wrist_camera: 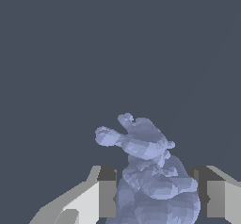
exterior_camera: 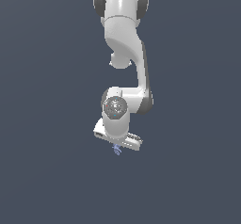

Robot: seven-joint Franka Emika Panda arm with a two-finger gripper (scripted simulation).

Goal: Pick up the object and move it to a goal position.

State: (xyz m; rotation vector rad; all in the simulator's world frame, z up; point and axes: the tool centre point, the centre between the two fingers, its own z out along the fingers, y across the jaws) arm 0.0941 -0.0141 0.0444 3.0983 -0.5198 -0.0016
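Observation:
The object [wrist_camera: 150, 171] is a bumpy periwinkle-blue lump with tapering ends. In the wrist view it sits between the two fingers of my gripper [wrist_camera: 157, 197], and both dark pads [wrist_camera: 107, 195] touch its sides. In the exterior view the white gripper [exterior_camera: 117, 144] points down, and only a small blue bit of the object [exterior_camera: 116, 150] shows below the hand. The gripper is shut on the object. Whether the object rests on the surface or hangs above it cannot be told.
The surroundings are a plain dark grey-blue ground [exterior_camera: 47, 171] with no other objects in view. The white arm [exterior_camera: 123, 35] reaches down from the top of the exterior view.

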